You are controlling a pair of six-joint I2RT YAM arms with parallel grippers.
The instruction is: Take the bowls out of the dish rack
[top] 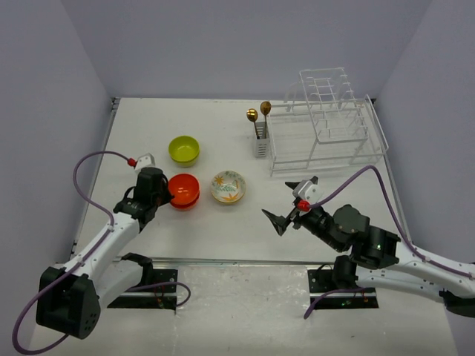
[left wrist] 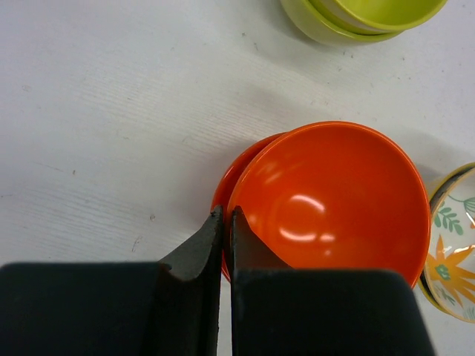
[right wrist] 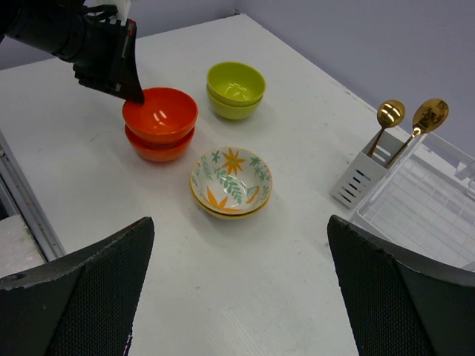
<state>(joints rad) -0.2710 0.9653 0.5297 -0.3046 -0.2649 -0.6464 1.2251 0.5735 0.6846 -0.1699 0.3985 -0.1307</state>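
Two stacked orange bowls sit on the table left of centre. My left gripper is shut on the near rim of the upper orange bowl, one finger inside and one outside. Two stacked lime-green bowls stand behind them. Two stacked floral bowls stand to their right. The white wire dish rack stands at the back right with no bowl showing in it. My right gripper is open and empty, above the table near the floral bowls.
A white cutlery caddy with two gold spoons stands at the rack's left side. The table's metal front edge runs between the arm bases. Grey walls enclose the table on three sides.
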